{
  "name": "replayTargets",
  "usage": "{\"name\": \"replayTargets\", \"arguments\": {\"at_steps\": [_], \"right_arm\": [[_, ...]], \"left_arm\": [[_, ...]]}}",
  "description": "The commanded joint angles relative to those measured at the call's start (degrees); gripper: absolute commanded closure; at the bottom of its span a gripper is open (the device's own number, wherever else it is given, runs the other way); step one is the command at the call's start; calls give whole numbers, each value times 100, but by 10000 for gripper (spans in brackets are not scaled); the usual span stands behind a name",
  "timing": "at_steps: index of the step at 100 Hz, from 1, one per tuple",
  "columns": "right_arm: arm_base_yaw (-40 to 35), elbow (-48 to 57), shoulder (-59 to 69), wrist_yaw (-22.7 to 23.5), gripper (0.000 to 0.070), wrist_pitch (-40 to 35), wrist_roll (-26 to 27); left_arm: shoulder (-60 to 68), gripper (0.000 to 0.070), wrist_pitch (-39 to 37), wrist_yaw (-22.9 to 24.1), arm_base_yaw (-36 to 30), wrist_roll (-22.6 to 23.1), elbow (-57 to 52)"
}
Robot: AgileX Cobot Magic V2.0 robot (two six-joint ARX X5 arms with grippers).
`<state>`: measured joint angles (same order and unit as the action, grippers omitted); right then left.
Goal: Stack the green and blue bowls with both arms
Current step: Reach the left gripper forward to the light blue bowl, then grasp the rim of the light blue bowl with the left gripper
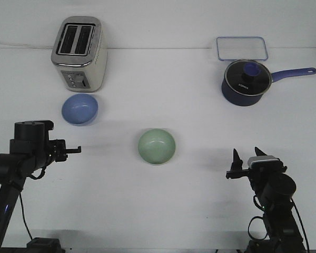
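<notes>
Left gripper (73,150): points toward the middle of the table, holding nothing; from this angle I cannot tell how far its jaws stand apart.
Right gripper (246,156): jaws spread apart, two fingertips pointing up and away from the robot, nothing between them.
Left arm (21,153): black, jointed, at the near left edge of the white table (163,211), a small white label low on it.
Right arm (271,195): black, rising from the near right edge, cables trailing below.
Green bowl (156,146): upright, mouth up, near the table's middle, between the two grippers and apart from both.
Blue bowl (80,109): upright, mouth up, just in front of the toaster, beyond the left gripper, well apart from the green bowl.
Toaster (79,52): silver, two slots, far left.
Saucepan (246,83): dark navy, glass lid on, handle pointing right, far right.
Clear container (242,48): rectangular, blue-rimmed, just behind the saucepan.
</notes>
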<state>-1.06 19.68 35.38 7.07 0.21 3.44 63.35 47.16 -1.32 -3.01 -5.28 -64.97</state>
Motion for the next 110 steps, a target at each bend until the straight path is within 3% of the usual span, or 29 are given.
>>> {"name": "replayTargets", "arguments": {"at_steps": [1,14,20,51,77,110], "right_arm": [[-4,0,26,0,211,63,68],[-4,0,26,-2,211,63,68],[-4,0,26,0,211,66,68],[-4,0,26,-2,211,63,68],[-4,0,26,0,211,66,68],[-4,0,26,0,211,66,68]], "left_arm": [[37,654,-9,24,0,22,-98],[37,342,-42,22,0,-24,-98],[37,287,-55,22,0,-37,-101],[605,272,-63,20,61,-44,-686],[2234,272,151,-13,398,35,-2308],[4131,273,321,-111,793,476,-3794]]}}
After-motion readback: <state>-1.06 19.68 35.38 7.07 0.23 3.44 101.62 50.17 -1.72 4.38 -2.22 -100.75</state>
